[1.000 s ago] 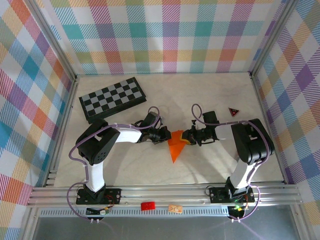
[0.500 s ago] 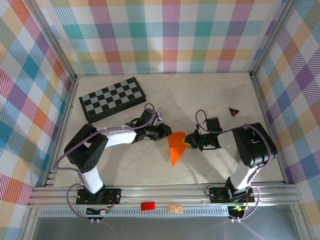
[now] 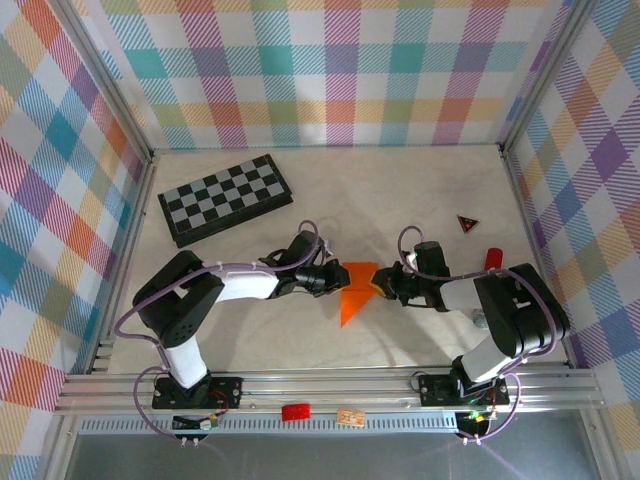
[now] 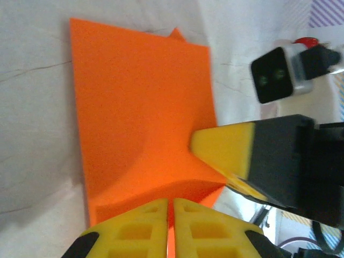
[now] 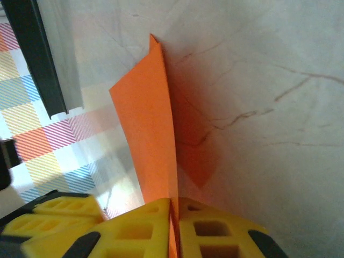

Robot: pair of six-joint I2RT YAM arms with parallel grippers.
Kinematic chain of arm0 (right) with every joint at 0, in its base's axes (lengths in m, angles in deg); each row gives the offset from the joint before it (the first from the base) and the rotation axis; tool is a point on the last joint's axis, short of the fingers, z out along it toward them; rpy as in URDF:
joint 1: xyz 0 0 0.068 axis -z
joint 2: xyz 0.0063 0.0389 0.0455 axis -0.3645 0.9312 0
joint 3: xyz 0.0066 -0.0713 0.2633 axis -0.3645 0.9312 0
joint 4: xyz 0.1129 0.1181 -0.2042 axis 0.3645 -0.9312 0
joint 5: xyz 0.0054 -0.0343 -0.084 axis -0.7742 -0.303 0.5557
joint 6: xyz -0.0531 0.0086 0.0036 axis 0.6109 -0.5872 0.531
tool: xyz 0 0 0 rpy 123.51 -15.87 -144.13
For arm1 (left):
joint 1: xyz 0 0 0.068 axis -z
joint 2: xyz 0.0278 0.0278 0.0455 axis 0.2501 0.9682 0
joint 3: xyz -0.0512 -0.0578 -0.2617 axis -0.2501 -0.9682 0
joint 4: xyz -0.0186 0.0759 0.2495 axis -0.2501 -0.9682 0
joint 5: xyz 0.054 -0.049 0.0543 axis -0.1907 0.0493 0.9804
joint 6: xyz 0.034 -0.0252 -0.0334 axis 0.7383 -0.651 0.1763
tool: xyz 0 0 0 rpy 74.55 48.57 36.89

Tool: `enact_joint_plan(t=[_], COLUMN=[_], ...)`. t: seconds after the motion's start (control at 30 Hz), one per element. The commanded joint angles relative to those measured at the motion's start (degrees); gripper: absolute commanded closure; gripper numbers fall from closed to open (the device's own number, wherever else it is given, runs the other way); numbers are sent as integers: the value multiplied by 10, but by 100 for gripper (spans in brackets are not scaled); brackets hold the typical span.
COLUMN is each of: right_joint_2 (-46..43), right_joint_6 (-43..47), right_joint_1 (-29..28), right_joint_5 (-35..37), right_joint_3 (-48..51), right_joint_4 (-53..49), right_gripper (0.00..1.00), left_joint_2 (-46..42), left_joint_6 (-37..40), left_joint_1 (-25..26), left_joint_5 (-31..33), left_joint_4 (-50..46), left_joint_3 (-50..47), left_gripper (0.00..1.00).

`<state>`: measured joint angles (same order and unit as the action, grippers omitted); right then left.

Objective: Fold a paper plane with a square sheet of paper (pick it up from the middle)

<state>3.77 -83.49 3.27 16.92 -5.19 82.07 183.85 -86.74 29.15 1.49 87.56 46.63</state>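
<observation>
Orange square sheet of paper (image 3: 351, 296) sits mid-table (image 3: 420, 190), folded to a wedge, long axis near-far, tip toward the near edge (wide end away), with left gripper (image 3: 333, 281) pinching its left edge and right gripper (image 3: 380, 286) pinching its right corner.

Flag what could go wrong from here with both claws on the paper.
1. Left claw and right claw both pinch the orange paper; pulling apart could tear it.
2. Their tips sit very close in the left wrist view; they may collide.
3. The paper bows, so a crease may land crooked.
</observation>
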Motion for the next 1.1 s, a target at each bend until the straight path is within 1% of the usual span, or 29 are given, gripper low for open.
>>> enact_joint_plan(t=[0.0,0.07,0.27,0.5,0.63,0.8,0.93,1.07], right_joint_2=[-7,-4,6,38,61,78,80,85], right_joint_6=[-1,4,37,99,116,138,155,163], right_joint_1=[-5,-5,-4,1,11,21,26,28], right_joint_5=[-8,-18,-52,-97,-116,-130,-120,-131], right_joint_3=[5,3,-13,-65,-87,-109,-119,-122], right_joint_4=[17,17,7,-43,-51,-81,-121,-130], right_gripper=[86,84,74,68,68,71,72,80], left_joint_2=[30,44,81,86,85,85,84,81], left_joint_6=[3,16,46,69,68,68,68,67], left_joint_1=[1,1,1,1,1,1,1,1], left_joint_5=[12,15,25,42,45,48,48,48], left_joint_4=[-17,-35,-91,-117,-115,-111,-108,-105], left_joint_3=[23,37,64,52,48,48,49,48], left_gripper=[89,90,93,94,94,94,94,94])
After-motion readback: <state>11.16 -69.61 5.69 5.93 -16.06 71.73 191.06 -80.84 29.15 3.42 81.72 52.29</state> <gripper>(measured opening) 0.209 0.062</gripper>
